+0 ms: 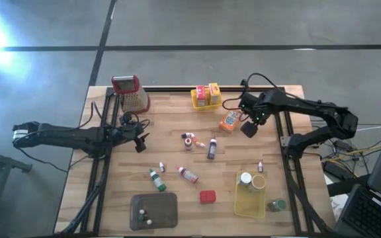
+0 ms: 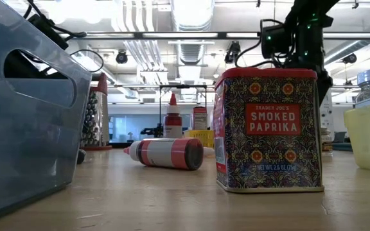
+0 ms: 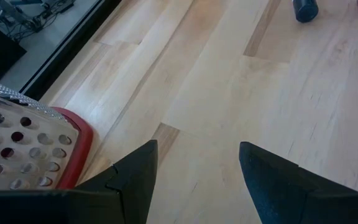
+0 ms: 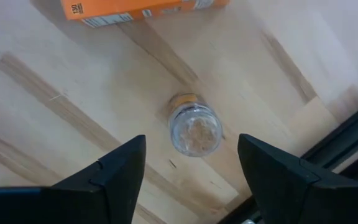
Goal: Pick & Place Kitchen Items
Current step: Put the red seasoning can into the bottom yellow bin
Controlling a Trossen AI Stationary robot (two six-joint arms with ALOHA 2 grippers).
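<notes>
The right gripper hangs over the wooden table near its far right corner, fingers spread and empty, above a small clear glass jar standing beside the orange carton. The left gripper, open and empty, waits beside the red-handled metal grater.

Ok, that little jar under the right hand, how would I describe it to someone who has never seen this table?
Start at the yellow basket at the table's far edge and move right to the orange box lying flat. Just beyond it, near the table's right frame, a small clear jar stands upright under the open right hand. It holds tan powder and has an orange band, unlike the capped bottles at mid-table.
</notes>
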